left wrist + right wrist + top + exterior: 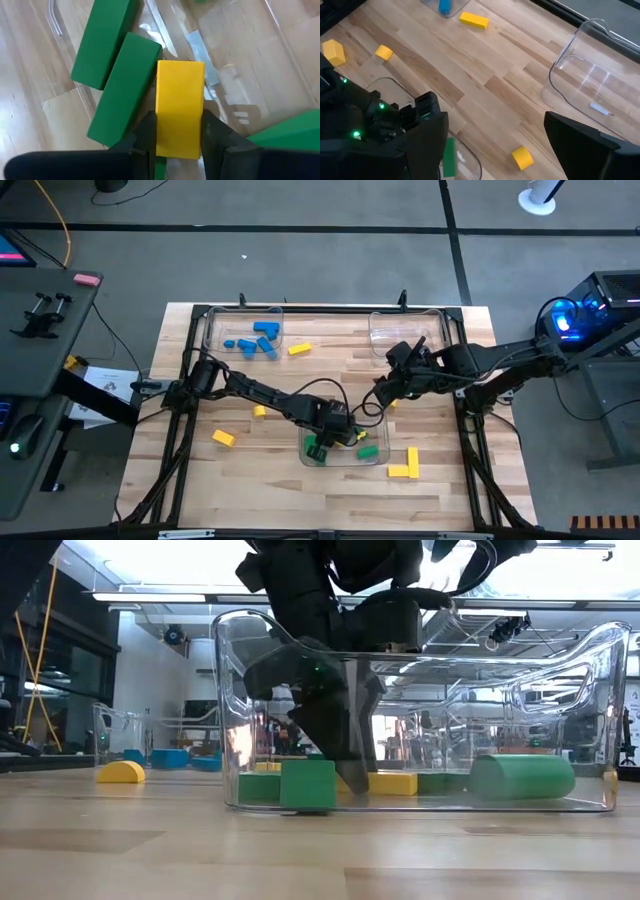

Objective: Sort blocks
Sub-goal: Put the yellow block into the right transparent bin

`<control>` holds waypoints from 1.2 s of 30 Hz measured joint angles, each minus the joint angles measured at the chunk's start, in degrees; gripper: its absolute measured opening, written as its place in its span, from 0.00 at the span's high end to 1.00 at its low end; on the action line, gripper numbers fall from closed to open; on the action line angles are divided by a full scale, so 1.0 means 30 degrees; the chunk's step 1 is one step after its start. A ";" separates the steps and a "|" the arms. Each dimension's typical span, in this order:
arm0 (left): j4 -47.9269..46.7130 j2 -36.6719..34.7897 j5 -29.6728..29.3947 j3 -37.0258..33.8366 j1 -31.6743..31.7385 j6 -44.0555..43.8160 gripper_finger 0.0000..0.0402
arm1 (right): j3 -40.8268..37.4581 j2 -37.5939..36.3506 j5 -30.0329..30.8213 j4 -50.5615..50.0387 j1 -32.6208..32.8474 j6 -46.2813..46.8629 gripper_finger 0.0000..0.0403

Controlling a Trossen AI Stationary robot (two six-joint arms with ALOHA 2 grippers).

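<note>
My left gripper (338,430) reaches down into the near clear tray (372,459) and is shut on a yellow block (180,95). Beside that block, on the tray floor, lie two green bars (125,90) (105,40); the low view shows a green cube (307,783) and a green cylinder (520,777) there too. My right gripper (385,388) hovers open over the table's middle, just beyond the near tray, holding nothing. Loose yellow blocks (299,349) (223,438) (405,467) lie flat on the wood. Blue blocks (255,340) lie in the far left tray. My left gripper pinches the yellow block between its two fingers (212,132), one on each long side near the block's closer end (179,142). The fingers come steeply from above into the tray and lie along the block. In the low view the yellow block (385,782) sits down at the tray floor.
An empty clear tray (405,330) stands at the far right of the table. A small yellow block (522,157) lies on the wood close to my right gripper (492,125), and another (259,411) lies under the left arm. Black frame rails run along the table's edges.
</note>
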 joint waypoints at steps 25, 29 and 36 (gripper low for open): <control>0.8335 -0.6009 0.0084 -0.0011 0.6594 -0.2373 0.81 | 0.2400 -0.1676 0.3200 -0.1369 0.0566 0.1359 0.19; 1.1427 -0.4231 0.1002 0.0000 0.8452 -0.5003 0.81 | 0.2528 -0.1856 0.4190 -0.1355 0.0804 0.1999 0.19; 1.3169 -0.0911 0.1351 0.1863 0.9685 -0.7214 0.81 | 0.2528 -0.1865 0.5417 -0.1326 0.0783 0.2535 0.19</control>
